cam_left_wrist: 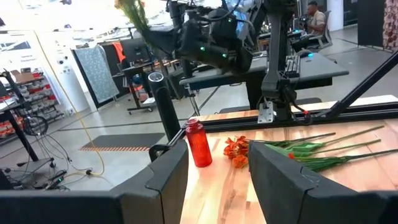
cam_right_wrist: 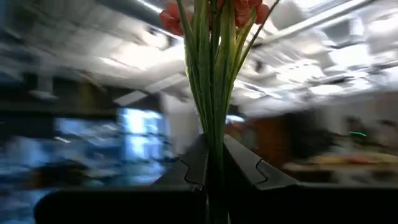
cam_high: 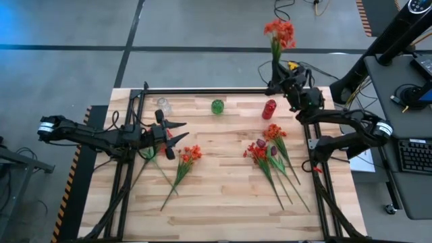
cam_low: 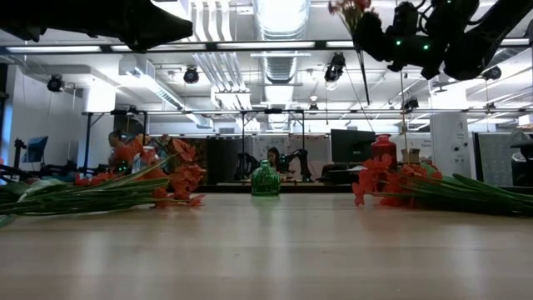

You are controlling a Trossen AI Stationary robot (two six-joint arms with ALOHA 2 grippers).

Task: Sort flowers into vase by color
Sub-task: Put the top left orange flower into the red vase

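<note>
My right gripper (cam_high: 275,75) is raised over the table's far right edge, shut on an orange flower (cam_high: 279,31) whose blooms stand beyond the fingers. My left gripper (cam_high: 182,131) hangs open at the table's left, level, with nothing between its fingers (cam_left_wrist: 166,177). An orange flower bunch (cam_high: 186,158) lies flat on the table just beside it. A pile of orange and maroon flowers (cam_high: 270,152) lies at the right. A clear vase (cam_high: 163,106), a green vase (cam_high: 217,106) and a red vase (cam_high: 270,109) stand in a row at the far side. My right gripper pinches the flower's bundled green stems (cam_right_wrist: 213,146) between its two fingers, some way below the blooms (cam_right_wrist: 214,9). The fingers slant upward and toward the far edge, lying along the stems. The flower is lifted clear of the table, blooms uppermost.
Black frame rails (cam_high: 202,90) run along the table's far edge and down both sides. A desk with a keyboard (cam_high: 413,155) stands off the right side. Bare wood (cam_high: 223,196) lies between the two flower groups and toward the near edge.
</note>
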